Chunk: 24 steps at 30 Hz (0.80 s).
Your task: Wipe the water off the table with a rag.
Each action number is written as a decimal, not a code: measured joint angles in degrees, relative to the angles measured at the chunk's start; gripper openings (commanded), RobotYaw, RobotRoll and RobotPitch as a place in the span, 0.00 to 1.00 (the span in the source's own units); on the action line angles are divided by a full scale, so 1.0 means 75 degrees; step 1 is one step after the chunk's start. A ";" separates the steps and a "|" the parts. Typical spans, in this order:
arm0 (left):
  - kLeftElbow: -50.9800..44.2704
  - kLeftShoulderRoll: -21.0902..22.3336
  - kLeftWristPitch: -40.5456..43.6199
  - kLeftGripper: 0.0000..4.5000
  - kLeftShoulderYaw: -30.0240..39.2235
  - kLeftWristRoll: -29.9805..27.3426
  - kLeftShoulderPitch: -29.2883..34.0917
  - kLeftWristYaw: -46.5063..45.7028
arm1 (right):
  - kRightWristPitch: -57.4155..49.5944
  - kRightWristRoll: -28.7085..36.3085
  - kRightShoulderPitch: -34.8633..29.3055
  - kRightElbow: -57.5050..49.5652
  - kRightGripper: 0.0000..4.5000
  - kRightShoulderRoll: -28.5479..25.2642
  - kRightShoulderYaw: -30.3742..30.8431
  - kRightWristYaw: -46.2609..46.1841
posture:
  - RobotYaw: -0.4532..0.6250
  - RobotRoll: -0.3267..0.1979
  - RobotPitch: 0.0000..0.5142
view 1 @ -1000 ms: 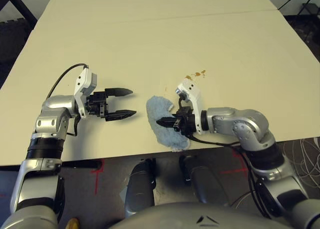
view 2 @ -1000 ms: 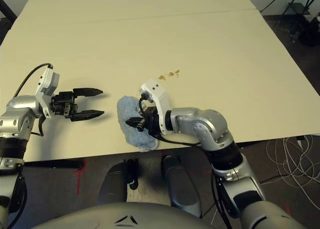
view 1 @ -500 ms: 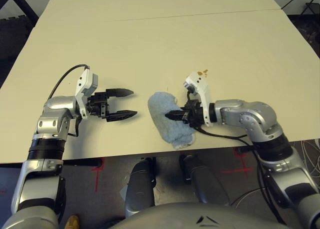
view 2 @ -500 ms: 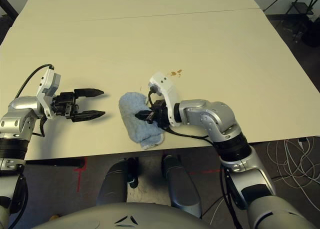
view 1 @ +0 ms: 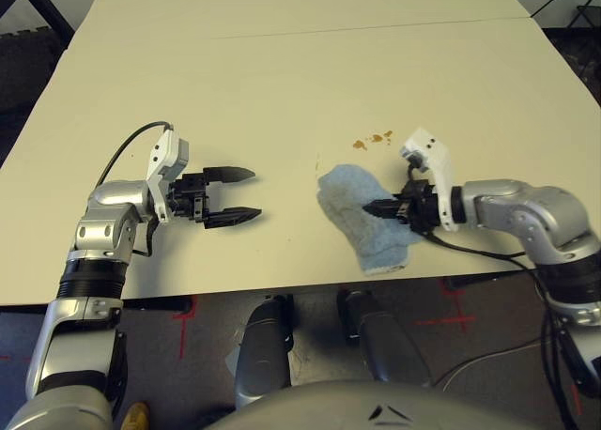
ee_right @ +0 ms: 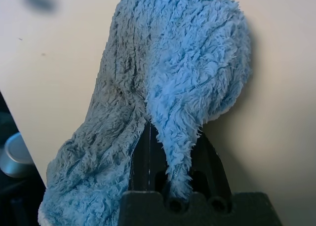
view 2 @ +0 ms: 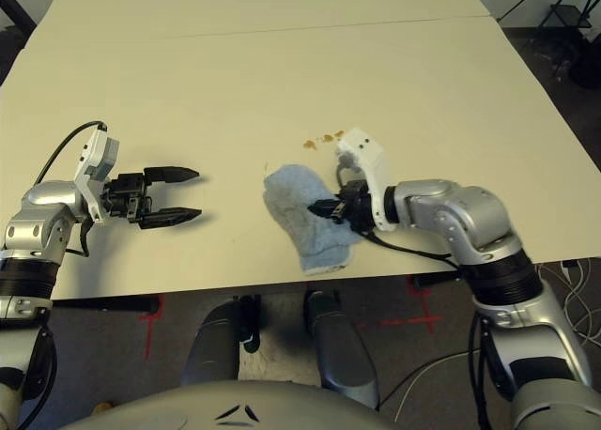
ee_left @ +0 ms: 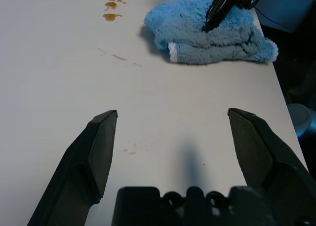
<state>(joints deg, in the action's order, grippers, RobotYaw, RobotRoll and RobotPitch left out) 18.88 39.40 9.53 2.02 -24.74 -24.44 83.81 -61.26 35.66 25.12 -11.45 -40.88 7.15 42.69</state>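
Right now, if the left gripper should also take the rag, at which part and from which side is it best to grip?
Probably the folded, whitish-edged end of the rag that faces the left gripper, coming flat along the table from the robot's left. That end is thick and free, while the right gripper is shut on the opposite side, so the arms stay apart.

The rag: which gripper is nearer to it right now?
Right. The right gripper is shut on the rag, pinching a fold at its middle. The left gripper hovers with open jaws off to the rag's left, apart from it across bare table.
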 measured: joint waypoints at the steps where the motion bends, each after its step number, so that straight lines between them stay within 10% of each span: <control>1: 0.0004 -0.0002 -0.0006 1.00 -0.0007 0.0001 -0.0009 0.0000 | 0.0033 -0.0001 -0.0053 0.0029 0.03 -0.0126 -0.0084 0.0048 | 0.19 0.62 0.43; 15: 0.0031 -0.0048 -0.0047 1.00 -0.0073 0.0007 -0.0147 0.0000 | -0.0962 0.1169 0.1190 0.1644 0.03 0.0385 -0.3216 -0.0539 | 0.19 0.62 0.41; 24: 0.0196 -0.0063 -0.0105 1.00 -0.0084 0.0029 -0.0191 -0.0001 | -0.0434 0.0798 0.1636 0.2344 0.03 0.0975 -0.3071 -0.0916 | 0.19 0.62 0.41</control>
<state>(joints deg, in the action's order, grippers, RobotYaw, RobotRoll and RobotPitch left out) 20.34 38.93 8.74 1.40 -24.52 -25.87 83.80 -64.52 41.65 37.39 6.13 -33.56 -15.88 35.82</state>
